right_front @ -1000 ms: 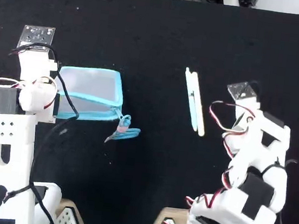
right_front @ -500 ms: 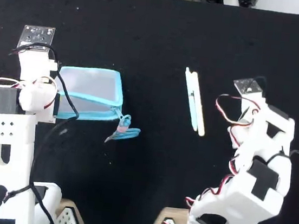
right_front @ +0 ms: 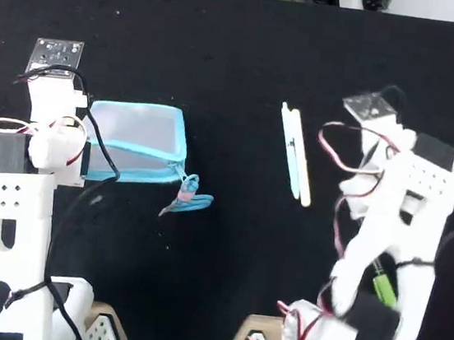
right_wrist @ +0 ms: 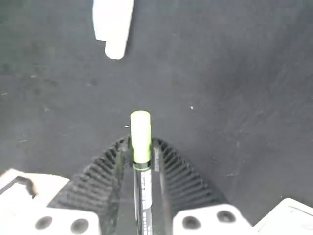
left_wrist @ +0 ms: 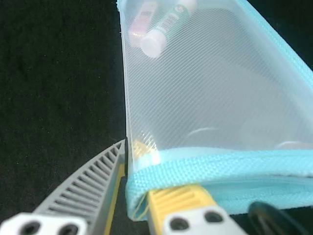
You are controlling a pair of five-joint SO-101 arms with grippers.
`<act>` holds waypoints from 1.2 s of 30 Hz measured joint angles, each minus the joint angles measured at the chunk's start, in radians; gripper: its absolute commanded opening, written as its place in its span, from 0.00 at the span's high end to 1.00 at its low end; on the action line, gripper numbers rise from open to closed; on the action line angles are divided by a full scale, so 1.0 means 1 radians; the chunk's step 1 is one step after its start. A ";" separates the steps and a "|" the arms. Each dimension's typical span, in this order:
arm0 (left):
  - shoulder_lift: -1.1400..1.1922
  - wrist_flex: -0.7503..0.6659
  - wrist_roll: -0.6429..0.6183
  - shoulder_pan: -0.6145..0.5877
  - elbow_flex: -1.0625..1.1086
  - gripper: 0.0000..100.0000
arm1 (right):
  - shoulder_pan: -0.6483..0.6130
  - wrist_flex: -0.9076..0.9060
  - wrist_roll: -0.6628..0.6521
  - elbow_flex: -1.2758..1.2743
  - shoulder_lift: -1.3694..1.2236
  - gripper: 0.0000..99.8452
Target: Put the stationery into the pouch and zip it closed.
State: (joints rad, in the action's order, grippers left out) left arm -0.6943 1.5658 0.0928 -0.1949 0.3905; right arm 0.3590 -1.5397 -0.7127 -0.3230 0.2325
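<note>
My right claw [right_wrist: 140, 143] is clenched on a green-capped pen [right_wrist: 140, 128]; from above I see just its green end under the arm. The left claw [left_wrist: 134, 164] grips the edge of the pouch [left_wrist: 210, 83], and its wrist camera lets me see a green-and-white tube [left_wrist: 166, 24] inside. Since a second ago the right arm has risen over the counter [right_front: 250, 48]. The white sticks [right_front: 295, 153] and the pouch lie as before.

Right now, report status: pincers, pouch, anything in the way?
Left pincer shut on pouch edge. Right pincer shut on green-capped pen. Loose stationery lies between them.
</note>
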 measured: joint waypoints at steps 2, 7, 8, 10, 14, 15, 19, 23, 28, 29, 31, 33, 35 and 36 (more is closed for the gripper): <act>0.000 0.000 0.000 0.000 0.000 0.97 | -0.054 -0.038 0.034 0.000 0.091 0.99; 0.000 0.000 0.000 0.000 0.000 0.97 | -0.238 -0.080 0.153 0.000 0.353 0.99; 0.000 0.000 0.000 0.000 0.000 0.97 | -0.282 -0.080 0.189 0.000 0.408 0.99; 0.000 0.000 0.000 0.000 0.000 0.97 | -0.384 -0.080 0.262 0.000 0.522 0.99; 0.000 0.000 0.000 0.000 0.000 0.97 | -0.632 -0.044 0.420 0.005 0.740 0.99; 0.000 0.000 0.000 0.000 0.000 0.97 | -0.692 -0.020 0.459 0.005 0.792 0.99; 0.000 0.000 0.000 0.000 0.000 0.97 | -0.902 0.112 0.583 0.006 0.950 0.99; 0.000 0.000 0.000 0.000 0.000 0.97 | -1.088 0.287 0.635 -0.089 1.025 0.99; 0.000 0.000 0.000 0.000 0.000 0.97 | -1.218 0.578 0.640 -0.321 1.076 0.99; 0.000 0.000 0.000 0.000 0.000 0.97 | -1.227 0.643 0.640 -0.365 1.083 0.99; 0.000 0.000 0.000 0.000 0.000 0.97 | -1.235 0.775 0.641 -0.463 1.112 0.99; 0.000 0.000 0.000 0.000 0.000 0.97 | -1.238 0.902 0.641 -0.551 1.143 0.99; 0.000 0.000 0.000 0.000 0.000 0.97 | -1.240 1.019 0.641 -0.635 1.175 0.99; 0.000 0.000 0.000 0.000 0.000 0.97 | -1.240 1.074 0.641 -0.669 1.192 0.99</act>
State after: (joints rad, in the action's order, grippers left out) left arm -0.6943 1.5658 0.0928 -0.1949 0.3905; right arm -0.8807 -0.4657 -0.0713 -0.9920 1.4246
